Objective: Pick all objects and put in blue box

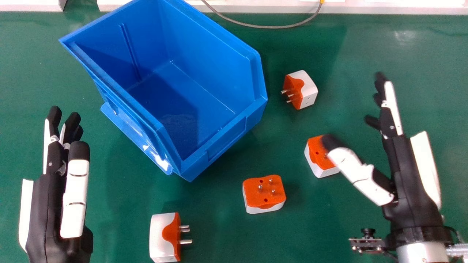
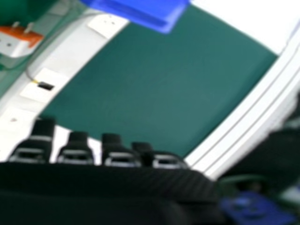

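The blue box stands at an angle on the table in the head view, its bare floor visible. My left hand is left of it, fingers straight. Orange-and-white plug adapters lie outside: one below the box on its side, one with pins up, one right of the box. Another adapter is partly covered by the thumb of my right hand, which is open and holds nothing. In the right hand view are my right hand, the blue box and an adapter.
The green table extends around the box and adapters. A grey cable loops behind the box near the white strip along the far edge. A small camera board sits by my right wrist.
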Controlling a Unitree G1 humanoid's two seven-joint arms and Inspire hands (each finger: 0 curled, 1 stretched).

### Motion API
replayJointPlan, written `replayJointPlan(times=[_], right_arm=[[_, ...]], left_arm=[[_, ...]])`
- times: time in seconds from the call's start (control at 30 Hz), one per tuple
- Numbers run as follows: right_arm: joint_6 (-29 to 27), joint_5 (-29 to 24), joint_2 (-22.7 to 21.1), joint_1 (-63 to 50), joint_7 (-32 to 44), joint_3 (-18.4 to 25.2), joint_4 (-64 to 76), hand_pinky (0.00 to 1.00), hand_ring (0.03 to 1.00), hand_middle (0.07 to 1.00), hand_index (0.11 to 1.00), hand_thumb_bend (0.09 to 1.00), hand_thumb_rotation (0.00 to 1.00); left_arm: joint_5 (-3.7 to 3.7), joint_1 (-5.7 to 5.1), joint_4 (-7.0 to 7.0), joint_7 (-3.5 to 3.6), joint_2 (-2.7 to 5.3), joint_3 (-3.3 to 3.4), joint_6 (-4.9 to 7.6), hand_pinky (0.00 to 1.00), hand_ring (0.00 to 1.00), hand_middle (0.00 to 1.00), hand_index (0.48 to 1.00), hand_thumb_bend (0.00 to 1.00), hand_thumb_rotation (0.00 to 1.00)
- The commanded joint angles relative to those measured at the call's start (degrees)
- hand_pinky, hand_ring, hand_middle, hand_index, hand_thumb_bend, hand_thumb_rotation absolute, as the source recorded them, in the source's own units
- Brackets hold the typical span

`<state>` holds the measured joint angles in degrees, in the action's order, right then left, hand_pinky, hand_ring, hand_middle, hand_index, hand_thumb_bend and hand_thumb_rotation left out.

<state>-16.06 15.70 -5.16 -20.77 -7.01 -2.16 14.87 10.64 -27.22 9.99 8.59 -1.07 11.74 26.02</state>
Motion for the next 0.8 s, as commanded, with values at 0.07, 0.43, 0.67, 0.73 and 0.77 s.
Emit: replayJointPlan(times=[0.07, 0.43, 0.67, 0.73, 0.77], right_arm=[[0.80, -5.24, 1.59, -0.39, 1.63, 0.27, 1.94, 1.00, 1.000, 1.000, 1.000, 0.444, 1.00], [1.96, -5.75, 2.09, -0.89, 2.14, 0.69, 3.10, 1.00, 1.000, 1.000, 1.000, 0.551, 1.00], [-0.78, -1.01, 0.22, -0.02, 1.26, 0.89, 1.58, 1.00, 1.000, 1.000, 1.000, 0.508, 1.00], [-0.83, 1.21, -0.64, 0.46, 0.95, 0.90, 1.00, 1.00, 1.000, 1.000, 1.000, 0.494, 1.00], [-0.42, 2.85, -1.24, 0.72, 0.79, 0.87, 0.82, 1.00, 1.000, 1.000, 1.000, 0.490, 1.00]], left_arm=[[0.53, -0.56, 1.15, 0.48, -0.76, 0.29, 0.17, 1.00, 1.00, 1.00, 1.000, 0.68, 0.94], [0.55, -0.60, 0.97, 0.44, -0.75, 0.36, 0.35, 1.00, 1.00, 1.00, 1.000, 0.69, 0.95], [0.54, -0.80, 1.43, 0.17, -0.65, 0.34, -0.15, 1.00, 1.00, 1.00, 1.000, 0.69, 0.93], [0.58, -0.78, 1.34, 0.11, -0.54, 0.36, 0.01, 1.00, 1.00, 1.00, 1.000, 0.69, 0.92], [0.66, -0.77, 1.26, 0.14, -0.51, 0.37, 0.12, 1.00, 1.00, 1.00, 1.000, 0.69, 0.92]])
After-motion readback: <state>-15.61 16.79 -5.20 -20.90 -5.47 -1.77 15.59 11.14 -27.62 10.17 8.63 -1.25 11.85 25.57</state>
